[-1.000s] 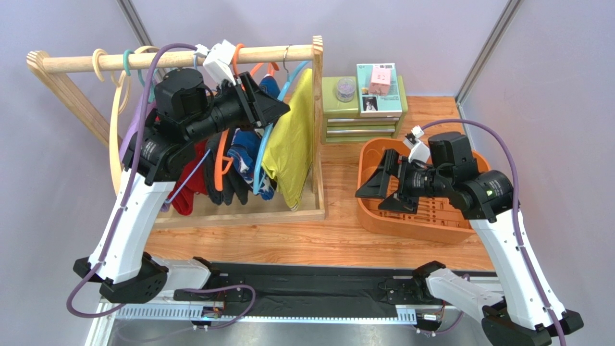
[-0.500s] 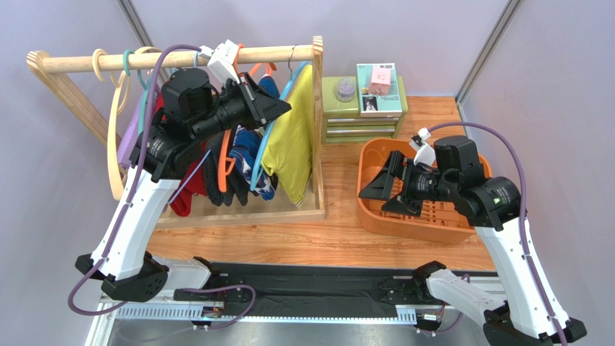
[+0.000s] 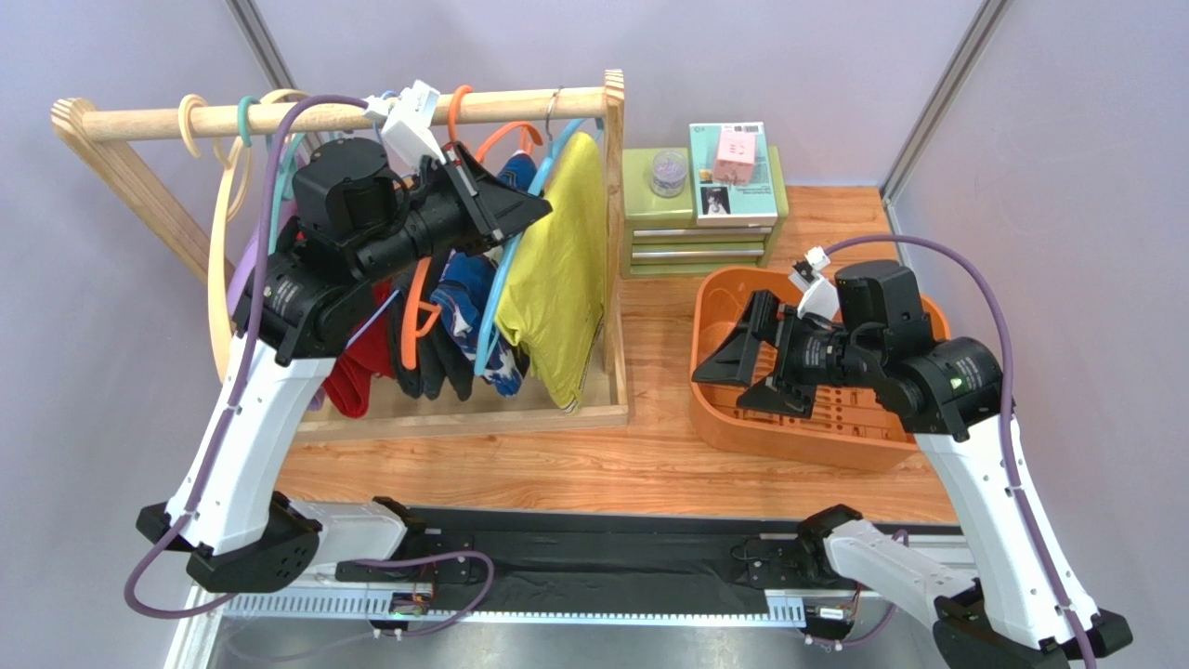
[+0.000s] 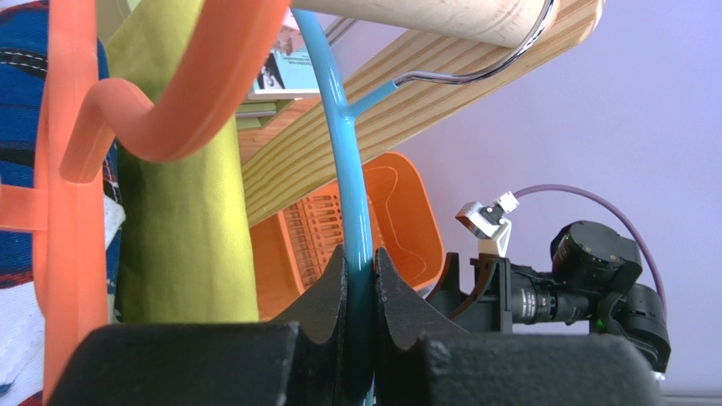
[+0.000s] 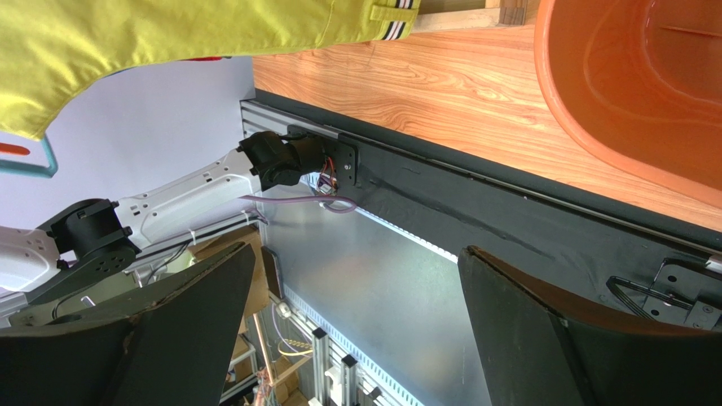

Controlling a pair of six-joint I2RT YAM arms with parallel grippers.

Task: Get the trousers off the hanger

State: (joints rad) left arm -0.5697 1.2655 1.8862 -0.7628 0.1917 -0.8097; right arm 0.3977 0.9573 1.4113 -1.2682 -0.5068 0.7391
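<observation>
Fingers [image 4: 326, 296] of the left gripper [image 3: 519, 209] are pinched hard on the blue hanger [image 4: 349, 169], its thin stem squeezed between the two black pads with no gap showing! In the wrist view that stem runs straight up out of the grip towards top centre. There it branches into a metal hook [image 4: 474, 72] curling over the wooden rail [image 4: 424, 17] at upper right. That's the relation that matters: the hook sits above the grip and over the rail, so by my reading the next move has to go up and off before anything comes away.

The yellow-green trousers [image 3: 558, 279] look to hang on this hanger. They drape long and vertical just left of the fingers in the wrist view, and sit upper centre in the overhead view, beside the rack's right post. The navy trousers [image 3: 468, 300] hang just left of them; which hanger carries those, I can't tell.

Over at centre right, the right gripper [image 3: 729, 356] has its fingers spread wide, holding nothing, by the left rim of the orange basket [image 3: 838, 439] and well apart from the rack. The left arm is plainly the nearer one.
</observation>
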